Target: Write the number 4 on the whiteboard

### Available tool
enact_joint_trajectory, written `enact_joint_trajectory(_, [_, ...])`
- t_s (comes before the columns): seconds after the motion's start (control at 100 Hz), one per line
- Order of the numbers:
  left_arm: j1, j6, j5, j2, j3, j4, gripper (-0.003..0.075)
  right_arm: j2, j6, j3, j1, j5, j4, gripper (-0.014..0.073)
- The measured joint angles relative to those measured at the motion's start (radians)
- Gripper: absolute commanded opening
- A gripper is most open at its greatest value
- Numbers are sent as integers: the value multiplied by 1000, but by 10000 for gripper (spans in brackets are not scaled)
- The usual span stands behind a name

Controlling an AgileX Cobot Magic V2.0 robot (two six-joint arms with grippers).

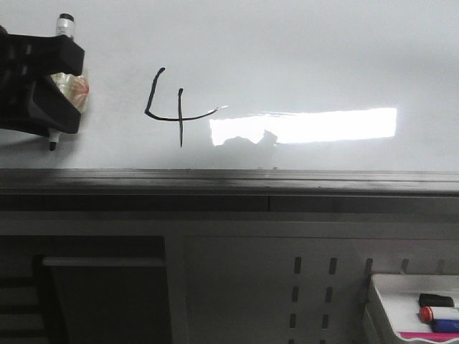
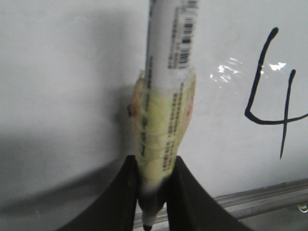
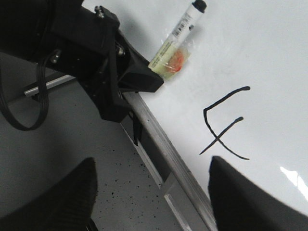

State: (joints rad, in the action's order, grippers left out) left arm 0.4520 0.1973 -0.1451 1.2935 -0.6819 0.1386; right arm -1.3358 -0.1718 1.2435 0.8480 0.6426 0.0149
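Observation:
A black hand-drawn number 4 (image 1: 172, 109) stands on the glossy whiteboard (image 1: 323, 50), left of the bright glare. It shows too in the left wrist view, number 4 (image 2: 272, 94), and in the right wrist view, number 4 (image 3: 222, 126). My left gripper (image 1: 61, 107) is at the far left of the board, shut on a white marker (image 1: 66, 72) wrapped in yellowish tape. The marker (image 2: 166, 106) sits clamped between the black fingers (image 2: 192, 192), its dark tip pointing at the board's ledge. My right gripper (image 3: 151, 190) is open and holds nothing, hovering over the ledge (image 3: 168, 154).
A grey metal ledge (image 1: 229, 183) runs along the board's near edge. A white tray (image 1: 412, 297) with a red-capped marker (image 1: 437, 313) and others sits at the lower right. A speckled grey surface (image 3: 120, 187) lies beside the ledge.

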Motion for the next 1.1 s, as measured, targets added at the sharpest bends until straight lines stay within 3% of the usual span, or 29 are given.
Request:
enact_joint_trajectory(0.15, [0, 0, -25, 28, -32, 10, -6, 0, 0, 0, 0, 12, 0, 436])
enact_joint_trajectory(0.35, [0, 0, -28, 32, -40, 12, 255, 0, 0, 0, 0, 22, 0, 436])
enact_joint_trajectory(0.45, [0, 0, -28, 32, -40, 18, 305, 0, 0, 0, 0, 29, 0, 436])
enact_joint_trajectory(0.57, [0, 0, -28, 32, -40, 20, 304, 2, 0, 0, 0, 41, 0, 422])
enact_joint_trajectory(0.62, [-4, 0, -28, 32, -40, 20, 304, 8, 0, 0, -2, 43, 0, 370])
enact_joint_trajectory(0.69, [-11, 0, -34, 17, -40, 15, 304, 24, 0, -3, -2, 43, -6, 232])
enact_joint_trajectory(0.8, [-22, 0, -63, -42, -40, -13, 300, 69, 0, -30, -2, 34, -21, -66])
enact_joint_trajectory(0.9, [-24, 2, -84, -123, -40, -44, 230, 141, 9, -98, -2, -12, -27, -64])
enact_joint_trajectory(1.03, [-24, 2, -81, -277, -13, -85, -19, 258, 26, -228, -2, -132, -27, -64])
enact_joint_trajectory(1.1, [-24, 2, -75, -372, 18, -111, -20, 338, 26, -320, -2, -214, -27, -64])
